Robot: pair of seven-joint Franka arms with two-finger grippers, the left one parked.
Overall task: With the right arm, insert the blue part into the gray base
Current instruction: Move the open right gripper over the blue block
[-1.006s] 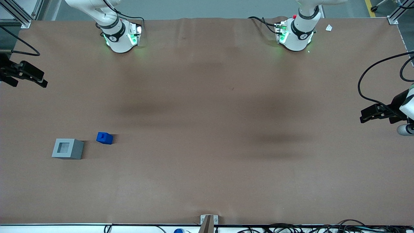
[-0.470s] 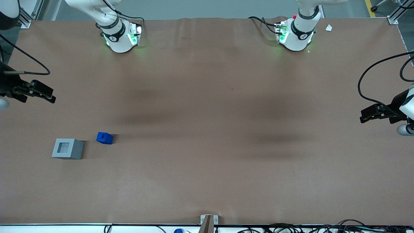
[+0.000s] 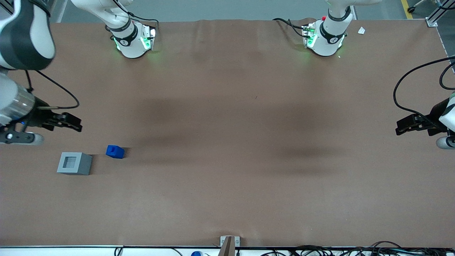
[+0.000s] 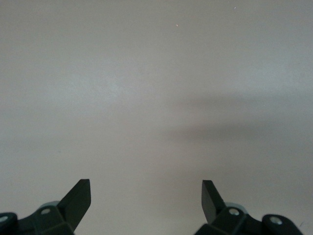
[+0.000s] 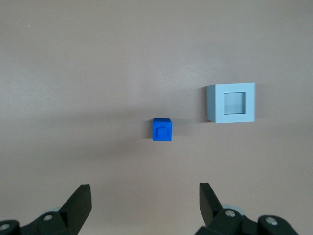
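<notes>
Count on the table

One blue part (image 3: 114, 152), one gray base (image 3: 74, 163) with a single square recess in its top face, and one gripper (image 3: 73, 123) on the right arm (image 3: 21, 67), its two fingers spread apart and empty

The front view looks steeply down over the whole bench (image 3: 227, 142). The right wrist view faces down from high above past its spread tool (image 5: 144, 208), sharing the blue part (image 5: 162, 129) and gray base (image 5: 231, 102) with the front view.
</notes>
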